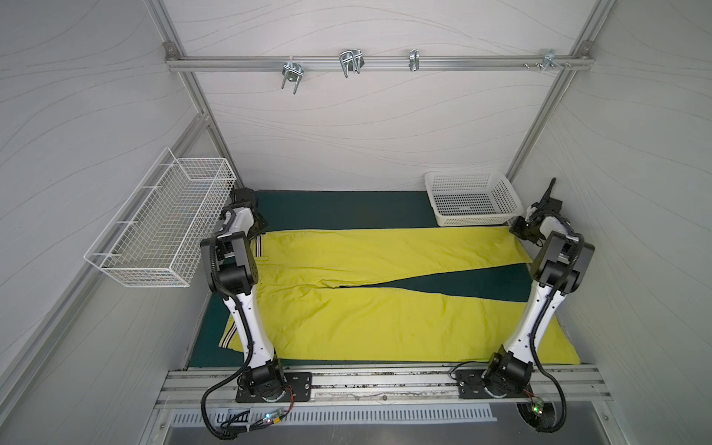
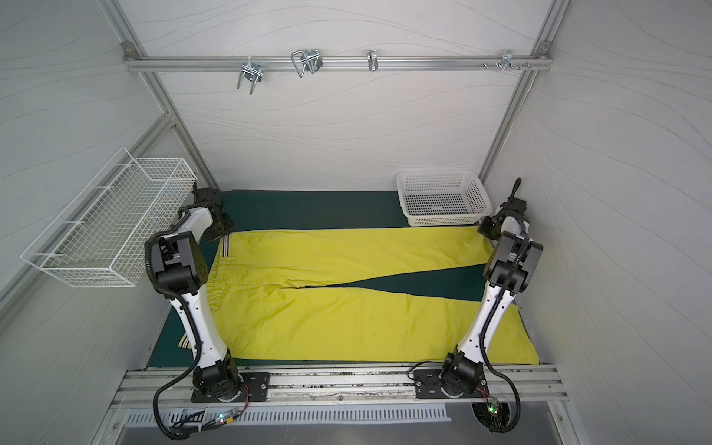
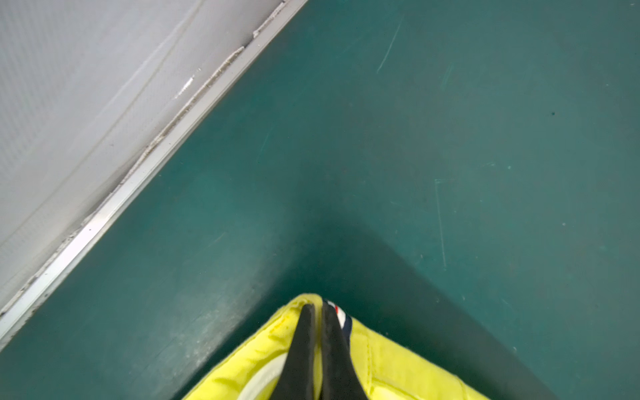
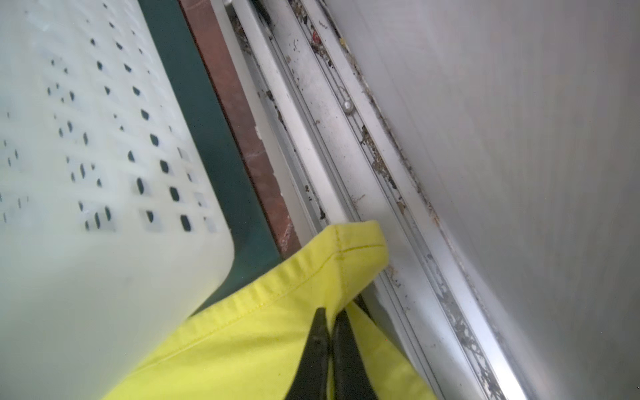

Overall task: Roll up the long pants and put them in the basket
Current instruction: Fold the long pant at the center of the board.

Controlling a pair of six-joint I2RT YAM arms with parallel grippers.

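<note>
In both top views the long pants (image 1: 366, 312) (image 2: 346, 319) lie flat on the green mat (image 1: 339, 210), the waistband at the left arm's side and the two leg ends at the right arm's side, the far leg just beside the white basket (image 1: 472, 221). In the left wrist view the left gripper (image 3: 317, 306) is pinched closed on the striped waistband corner. In the right wrist view the right gripper (image 4: 330, 313) is closed on the yellow hem.

Pale grey panel walls (image 1: 346, 135) enclose a dark green mat (image 1: 339, 210).

Lab cell: aluminium frame (image 1: 377, 62), white panels (image 1: 346, 135)
</note>
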